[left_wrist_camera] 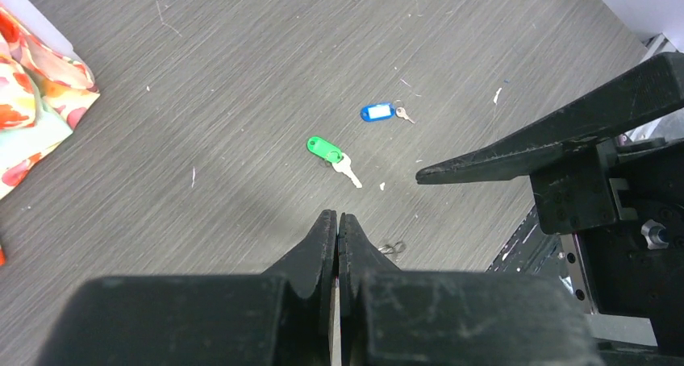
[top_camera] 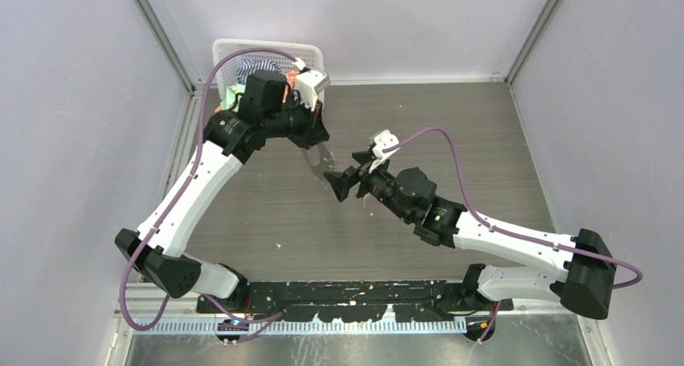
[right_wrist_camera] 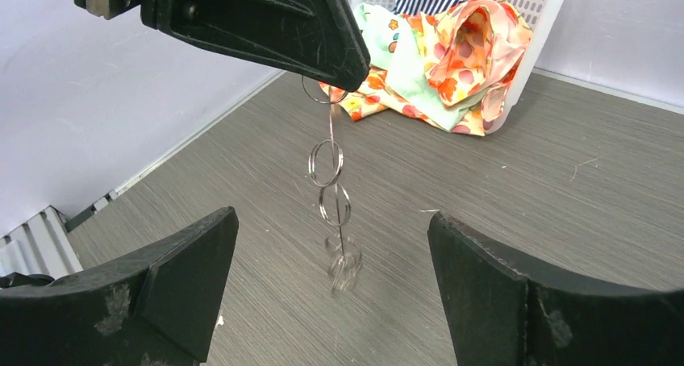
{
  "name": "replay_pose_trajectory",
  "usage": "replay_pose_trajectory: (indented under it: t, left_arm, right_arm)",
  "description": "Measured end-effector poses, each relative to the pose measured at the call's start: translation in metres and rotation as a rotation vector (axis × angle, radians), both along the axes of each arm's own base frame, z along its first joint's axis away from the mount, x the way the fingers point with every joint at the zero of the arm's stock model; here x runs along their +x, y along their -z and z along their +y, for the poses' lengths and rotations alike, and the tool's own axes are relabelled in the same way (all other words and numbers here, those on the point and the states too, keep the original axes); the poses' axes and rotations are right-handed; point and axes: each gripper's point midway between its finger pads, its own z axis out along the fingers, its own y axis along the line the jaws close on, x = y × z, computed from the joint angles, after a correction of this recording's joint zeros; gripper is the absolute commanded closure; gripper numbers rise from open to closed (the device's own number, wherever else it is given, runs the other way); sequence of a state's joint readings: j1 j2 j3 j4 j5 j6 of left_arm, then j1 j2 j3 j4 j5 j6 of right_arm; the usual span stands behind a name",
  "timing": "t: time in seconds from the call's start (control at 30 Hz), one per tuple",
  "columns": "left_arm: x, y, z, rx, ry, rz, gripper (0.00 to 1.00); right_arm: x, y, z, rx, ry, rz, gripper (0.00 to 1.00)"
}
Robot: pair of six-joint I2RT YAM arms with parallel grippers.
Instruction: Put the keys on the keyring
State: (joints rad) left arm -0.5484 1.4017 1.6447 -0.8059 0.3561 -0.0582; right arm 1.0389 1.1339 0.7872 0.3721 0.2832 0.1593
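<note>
Top view, left arm: you have it stretched to the far-left corner of the table (top_camera: 484, 140), with the left gripper (top_camera: 321, 137) just in front of the white basket (top_camera: 234, 53).
Top view, right arm: your right gripper (top_camera: 345, 172) sits near mid-table, facing the left one at close range. Bare surface runs from it to the right and near edges.
Left wrist, grip: the fingertips are pressed together.
Left wrist, keys: the green key (left_wrist_camera: 331, 154) and blue key (left_wrist_camera: 380, 112) lie flat and apart on bare surface beyond the tips, the green one nearer. One of the right gripper's fingers (left_wrist_camera: 524, 144) juts in beside them.
Right wrist, keyring: the keyring (right_wrist_camera: 329, 168), a thin flat plate with silvery rings along its edge, hangs straight down from the left gripper's pinch. Its lowest rings are blurred.
Right wrist, grip: the fingers are spread wide on either side of the rings and touch none.
Right wrist, far edge: floral cloth (right_wrist_camera: 435, 68) spills from the basket onto the table.
</note>
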Motion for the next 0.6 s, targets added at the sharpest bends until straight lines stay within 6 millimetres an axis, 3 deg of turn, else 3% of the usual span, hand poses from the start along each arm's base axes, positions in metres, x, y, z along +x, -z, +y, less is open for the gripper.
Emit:
replay_pose_trajectory:
  t: [0.2,0.4,0.6]
  left_arm:
    - [0.002,-0.001,-0.001,-0.003,-0.030,0.000,1.00]
    - [0.001,-0.001,-0.002,-0.012,-0.040,0.015,1.00]
    - [-0.001,-0.001,-0.004,-0.023,-0.038,0.029,1.00]
  right_arm:
    - [0.001,0.003,0.003,0.000,-0.001,0.010,0.11]
    - [0.013,0.025,0.011,-0.054,0.031,0.023,0.22]
    - [0.019,0.036,0.011,-0.127,0.045,-0.015,0.19]
